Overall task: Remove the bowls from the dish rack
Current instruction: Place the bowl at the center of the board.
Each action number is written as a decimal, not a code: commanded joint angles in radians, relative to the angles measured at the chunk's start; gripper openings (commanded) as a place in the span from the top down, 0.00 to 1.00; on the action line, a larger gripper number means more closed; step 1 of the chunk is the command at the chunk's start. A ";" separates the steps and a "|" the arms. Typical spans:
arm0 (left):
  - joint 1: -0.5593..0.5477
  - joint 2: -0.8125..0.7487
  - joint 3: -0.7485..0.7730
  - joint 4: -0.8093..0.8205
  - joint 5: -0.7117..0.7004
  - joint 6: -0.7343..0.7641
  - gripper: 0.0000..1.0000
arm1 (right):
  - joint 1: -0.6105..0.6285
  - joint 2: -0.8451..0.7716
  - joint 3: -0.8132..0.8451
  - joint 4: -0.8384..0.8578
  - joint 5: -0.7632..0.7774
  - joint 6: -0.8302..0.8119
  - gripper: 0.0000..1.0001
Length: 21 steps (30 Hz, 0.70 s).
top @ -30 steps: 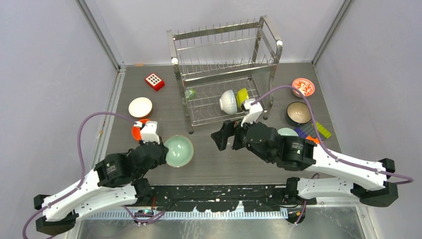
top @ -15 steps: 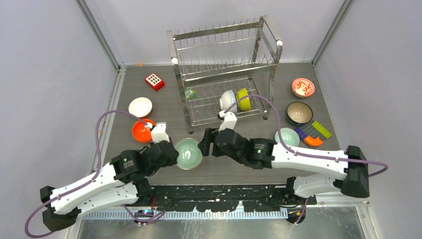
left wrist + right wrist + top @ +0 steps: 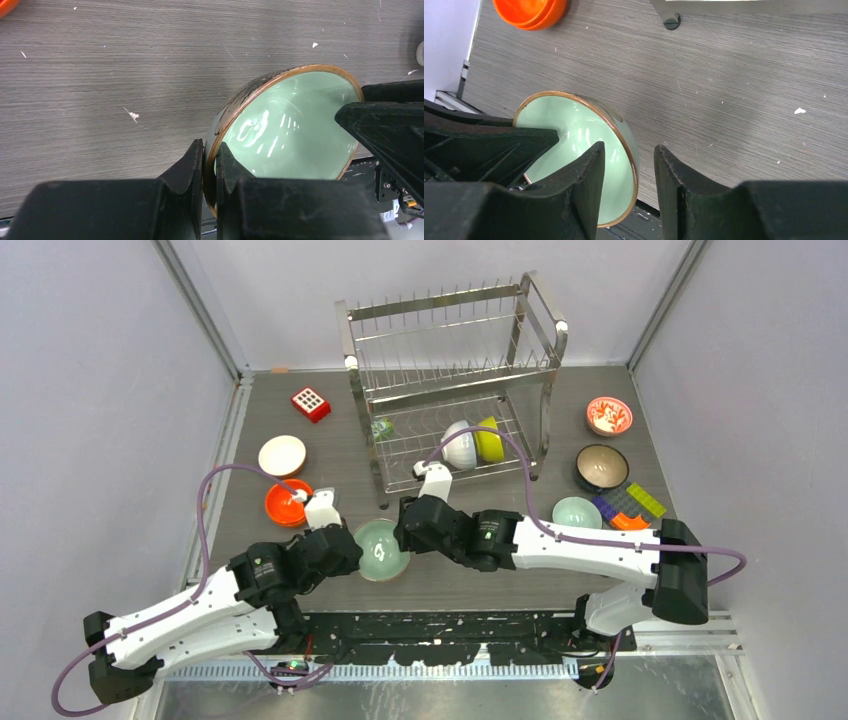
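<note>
Pale teal bowl (image 3: 380,548), tilted at the near edge of the bench (image 3: 340,455), before the dish rack (image 3: 450,387). Left tool (image 3: 210,160) pinches its rim; right tool (image 3: 628,155), parted, straddles the opposite rim without gripping.

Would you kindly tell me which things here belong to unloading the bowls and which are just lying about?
Job: rack; white bowl, yellow bowl inside it; green bowl in left gripper; unloaded on table: orange bowl, cream bowl, dark bowl, teal bowl, patterned bowl.
Lying about: red block; toy bricks.
</note>
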 commanded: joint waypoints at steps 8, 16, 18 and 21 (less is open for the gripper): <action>0.000 -0.019 0.001 0.128 -0.006 -0.044 1.00 | 0.006 0.023 0.037 -0.043 -0.003 0.003 0.62; 0.000 -0.014 -0.001 0.139 0.001 -0.040 1.00 | 0.005 0.041 0.031 -0.046 -0.022 0.007 0.82; 0.001 -0.020 -0.002 0.141 -0.003 -0.036 1.00 | 0.005 0.037 0.029 -0.057 -0.020 0.004 0.88; 0.001 -0.029 -0.004 0.139 -0.007 -0.028 1.00 | 0.006 0.024 0.026 -0.073 -0.015 0.001 0.98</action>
